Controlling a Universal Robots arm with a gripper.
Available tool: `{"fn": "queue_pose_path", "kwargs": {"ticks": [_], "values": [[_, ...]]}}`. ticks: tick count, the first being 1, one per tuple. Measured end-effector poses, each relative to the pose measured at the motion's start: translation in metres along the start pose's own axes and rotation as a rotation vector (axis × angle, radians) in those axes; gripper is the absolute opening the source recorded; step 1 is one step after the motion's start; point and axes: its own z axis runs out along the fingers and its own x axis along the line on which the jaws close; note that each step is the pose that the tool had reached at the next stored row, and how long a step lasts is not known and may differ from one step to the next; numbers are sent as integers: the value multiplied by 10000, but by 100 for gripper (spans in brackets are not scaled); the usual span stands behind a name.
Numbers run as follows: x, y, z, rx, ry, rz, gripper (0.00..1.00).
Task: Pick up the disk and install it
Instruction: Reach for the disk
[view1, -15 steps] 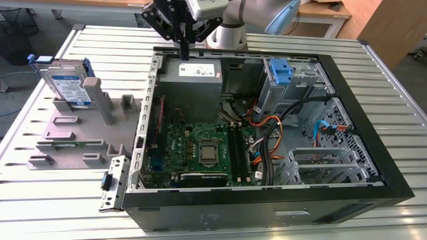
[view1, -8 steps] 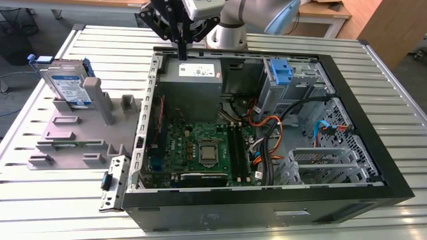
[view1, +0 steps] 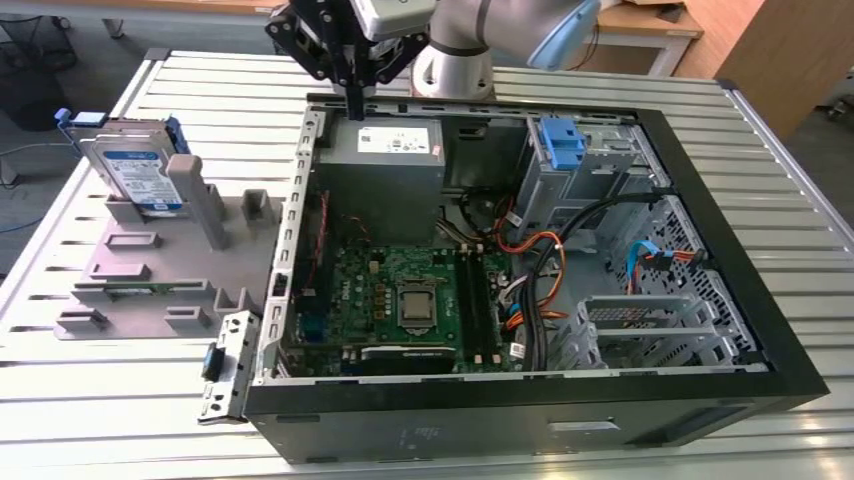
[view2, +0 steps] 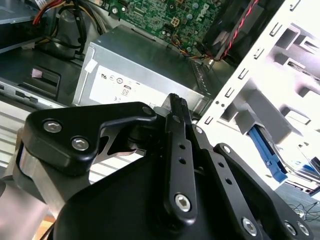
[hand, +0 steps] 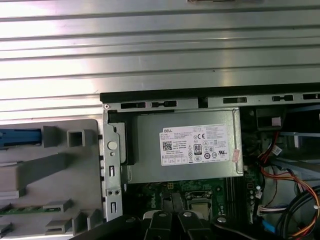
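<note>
Over to the hand (view1: 358, 100) first: pointed straight down, with fingers pressed together and nothing between them. Hung from the arm (view1: 497, 38) at the far side of the open computer case (view1: 747, 300), right above the grey power supply (view1: 387, 145), near that box's corner toward the exterior view's left. Hard to say whether touching the case rim or just clear of it. Same story in the second wrist view: black linkages folded in, with one ribbed fingertip (view2: 178, 104) poking out toward the power supply and its white sticker. Looking down in the first wrist view onto that same box, with the green motherboard (hand: 220, 189) just below it in the picture.

And now to the disk (view1: 134, 172): nowhere near the hand. Standing upright in a grey fixture (view1: 147, 270) on the slatted metal table (view1: 120, 420), outside the case, on the exterior view's left. Silver, with a white-and-blue label facing the camera and a blue frame along the edges. Well apart from the hand, untouched, not yet in the case.
</note>
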Motion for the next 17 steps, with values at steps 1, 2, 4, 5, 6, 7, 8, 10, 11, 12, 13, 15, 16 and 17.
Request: {"fn": "queue_pose_path", "kwargs": {"ticks": [1, 2, 4, 5, 6, 7, 8, 10, 11, 12, 13, 15, 16, 17], "values": [[16, -1, 0, 0, 0, -1, 11], [28, -2, -1, 0, 0, -1, 11], [54, -4, -1, 0, 0, -2, 11], [71, -6, -2, 0, 0, -1, 11], [91, -7, -2, 0, 0, -2, 11], [107, -8, -2, 0, -1, -1, 11], [121, -9, -3, 0, -1, 0, 11], [148, -11, -3, 1, 0, 0, 11], [161, -12, -3, 0, -1, 0, 11], [172, -13, -4, 0, -1, -1, 11], [184, -14, -4, 0, 0, -1, 11], [192, -14, -4, 0, -1, -1, 11], [195, -14, -4, 1, 0, -1, 11], [199, -15, -4, 0, -1, -1, 11]]}}
